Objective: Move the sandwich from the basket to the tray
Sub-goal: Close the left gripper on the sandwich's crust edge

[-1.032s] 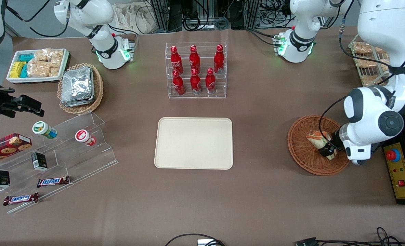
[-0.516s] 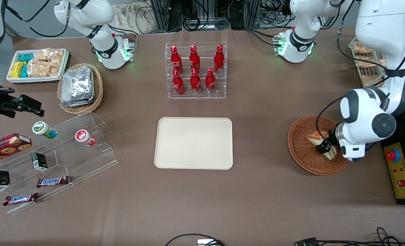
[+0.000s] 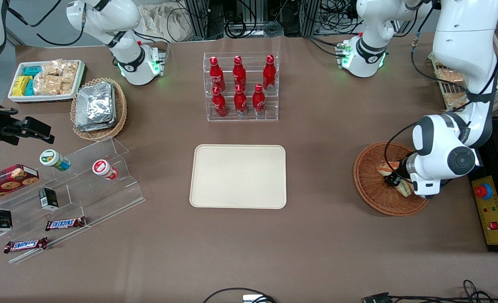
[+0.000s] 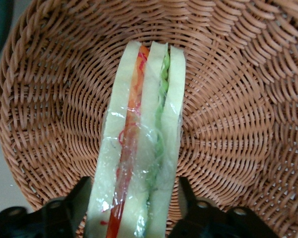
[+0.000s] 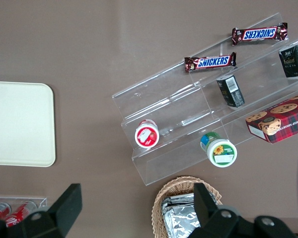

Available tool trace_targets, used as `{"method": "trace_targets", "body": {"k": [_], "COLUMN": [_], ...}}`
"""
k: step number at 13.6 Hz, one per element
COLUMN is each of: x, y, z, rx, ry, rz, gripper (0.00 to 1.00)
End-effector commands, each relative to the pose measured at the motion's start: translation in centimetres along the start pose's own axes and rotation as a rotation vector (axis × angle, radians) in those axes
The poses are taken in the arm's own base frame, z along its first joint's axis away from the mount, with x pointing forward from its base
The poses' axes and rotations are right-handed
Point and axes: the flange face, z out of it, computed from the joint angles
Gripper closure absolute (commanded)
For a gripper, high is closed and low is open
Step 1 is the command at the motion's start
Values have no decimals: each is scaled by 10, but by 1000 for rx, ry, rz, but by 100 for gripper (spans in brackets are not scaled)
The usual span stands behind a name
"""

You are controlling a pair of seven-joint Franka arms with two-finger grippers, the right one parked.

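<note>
The landmark was the tray (image 3: 238, 176), a cream rectangle lying bare in the middle of the brown worktop (image 3: 316, 244).

Nearer the front camera than the tray, two chocolate bars (image 3: 65, 223) lay on a clear stepped stand (image 3: 85, 189) toward the parked arm's end, with two small dark boxes (image 3: 48, 198), two lidded cups (image 3: 104, 169) and a red cookie box (image 3: 6, 180) higher on its steps.

About level with the tray, well apart from it toward the working arm's end, sat the reddish-brown basket (image 3: 375, 193). The sandwich (image 4: 139, 148) was in it, standing on edge with its bread and its orange and green filling showing through clear wrap. The claw (image 3: 394, 180) was down inside the basket, its two fingers (image 4: 64, 210) set one on each flat side of the sandwich and still closing toward the wrap, so it did not yet hold the sandwich; the wrist view showed wicker all round it.

Farther from the camera than the tray stood a clear rack (image 3: 241, 86) with six red bottles (image 3: 239, 73). Toward the parked arm's end at that depth were a tan basket (image 3: 120, 111) of foil packets (image 3: 94, 106) and a white tray (image 3: 47, 80) of snack packets.
</note>
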Motion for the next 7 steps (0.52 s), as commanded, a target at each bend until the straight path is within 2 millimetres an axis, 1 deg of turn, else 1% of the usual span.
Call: {"method": "trace_targets", "body": {"k": [1,2,4,6,7], "x": [-1,-1,0,-10,-19], "y": [6,8,14,28,37], "z": [-19,-27,-58,-94,-111], "rx": [-24,-8,44,77,84], "ry": [23,8,-22,-48,-51], "rz": [2,16,45,93,113], "gripper": [100,100,100,100,100]}}
